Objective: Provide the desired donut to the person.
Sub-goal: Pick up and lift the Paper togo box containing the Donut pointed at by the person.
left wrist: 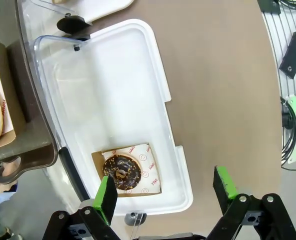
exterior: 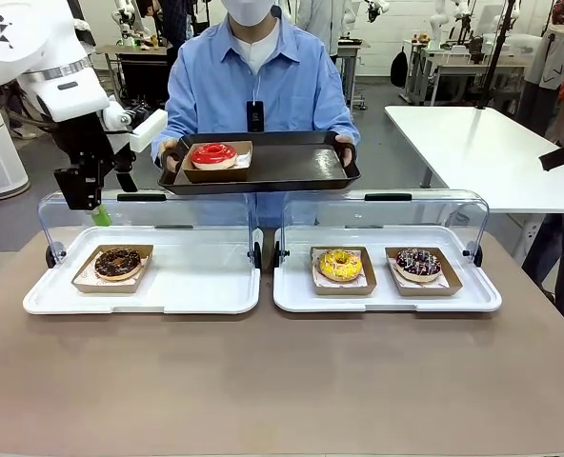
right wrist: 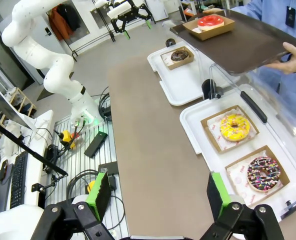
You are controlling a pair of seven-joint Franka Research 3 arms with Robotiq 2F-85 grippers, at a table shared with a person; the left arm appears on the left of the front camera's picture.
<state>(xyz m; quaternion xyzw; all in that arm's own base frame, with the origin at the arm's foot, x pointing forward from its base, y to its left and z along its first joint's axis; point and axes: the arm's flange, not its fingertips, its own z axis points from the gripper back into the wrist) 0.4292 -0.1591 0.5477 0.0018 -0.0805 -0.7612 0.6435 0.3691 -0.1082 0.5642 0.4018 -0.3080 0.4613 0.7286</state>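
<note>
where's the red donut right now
In the front view the red donut sits in a cardboard holder on the left end of the dark tray the person holds above the two white trays.

The left arm [exterior: 46, 59] comes in from the far left. Its white links bend downward and the wrist points at the table. The left gripper [left wrist: 165, 194] hangs at the far left, raised above the surface and aimed almost straight down. Its jaws are spread wide, with nothing between the green pads [left wrist: 107, 199]. The right gripper [right wrist: 157, 190] is held high at the right side, tilted so it looks along the table toward the left. Its two fingers [right wrist: 216, 189] stand well apart and hold nothing.
</note>
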